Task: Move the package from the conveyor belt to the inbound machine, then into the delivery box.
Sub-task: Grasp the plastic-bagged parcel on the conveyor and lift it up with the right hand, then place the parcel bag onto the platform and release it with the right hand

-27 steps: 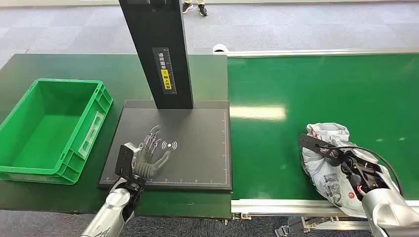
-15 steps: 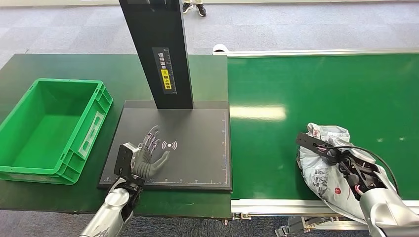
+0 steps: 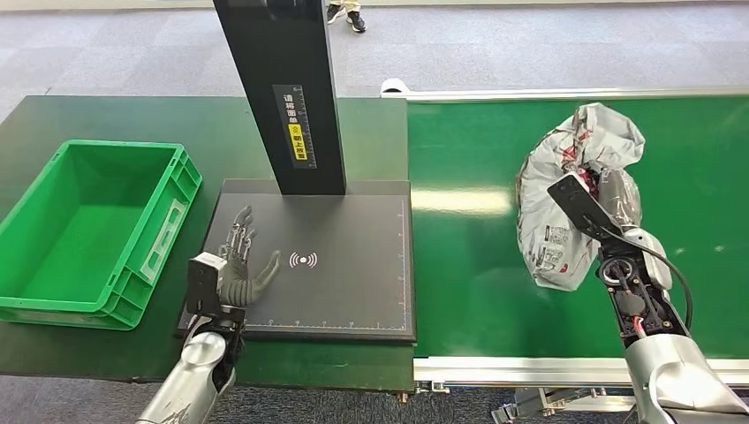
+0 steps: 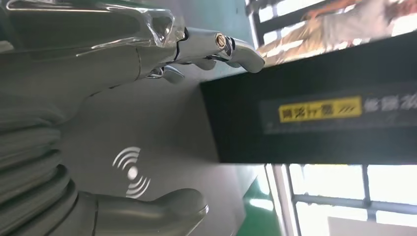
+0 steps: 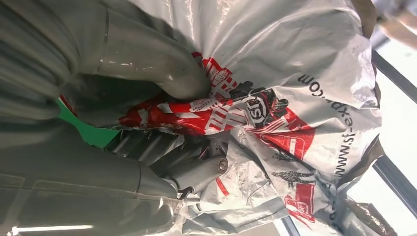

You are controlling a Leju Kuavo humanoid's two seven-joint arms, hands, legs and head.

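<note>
The package (image 3: 565,190) is a crumpled grey plastic mailer bag with red print (image 5: 275,113). My right hand (image 3: 614,199) grips it and holds it up above the green conveyor belt (image 3: 477,283); the thumb and fingers (image 5: 162,64) pinch the plastic in the right wrist view. My left hand (image 3: 234,265) is open with fingers spread, over the front left corner of the black inbound machine plate (image 3: 353,265). The left wrist view shows those fingers (image 4: 211,46) above the plate's wireless symbol (image 4: 129,172). The green delivery box (image 3: 88,230) stands to the left and holds nothing.
The machine's black column (image 3: 283,97) rises from the back of the plate. A dark green table (image 3: 53,115) carries the box and the machine. A person's feet (image 3: 346,13) stand on the grey carpet beyond.
My right hand has lifted the package off the belt's near edge and carried it up and away from me. My left hand has shifted slightly to the left on the plate.
</note>
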